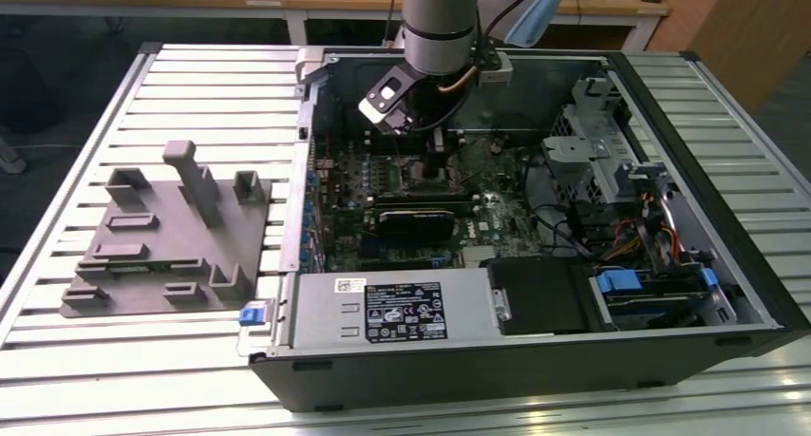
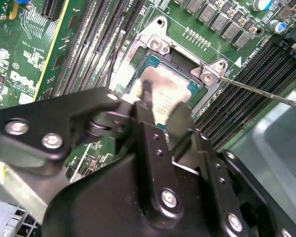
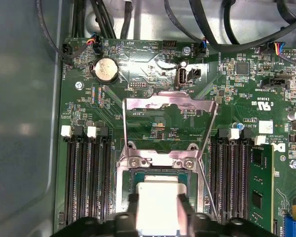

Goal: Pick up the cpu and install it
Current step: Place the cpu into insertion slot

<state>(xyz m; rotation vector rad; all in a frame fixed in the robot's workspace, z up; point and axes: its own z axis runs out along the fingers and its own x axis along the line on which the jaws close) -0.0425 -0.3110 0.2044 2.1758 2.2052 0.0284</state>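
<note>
The cpu (image 3: 158, 200) is a small square chip with a silvery-white top. It lies flat in the motherboard socket (image 3: 138, 161), between the black fingers (image 3: 133, 210) of my gripper (image 3: 159, 212). In the second wrist view the cpu (image 2: 170, 89) sits inside the socket frame (image 2: 160, 47), with the gripper (image 2: 163, 106) still open around its two sides. The socket's metal load plate (image 3: 170, 104) is swung open and away from the chip. In the exterior view the gripper (image 1: 438, 161) reaches down into the open computer case (image 1: 709, 265).
Memory slots (image 3: 86, 173) flank the socket on both sides. A thin retention lever (image 2: 261, 91) sticks out beside it. Black cables (image 3: 212, 29) hang near the board's edge. In the case are a silver power-supply box (image 1: 393, 308), a black block (image 1: 412, 222) and a drive cage (image 1: 595, 142). A grey fixture (image 1: 165, 236) lies on the table at the exterior view's left.
</note>
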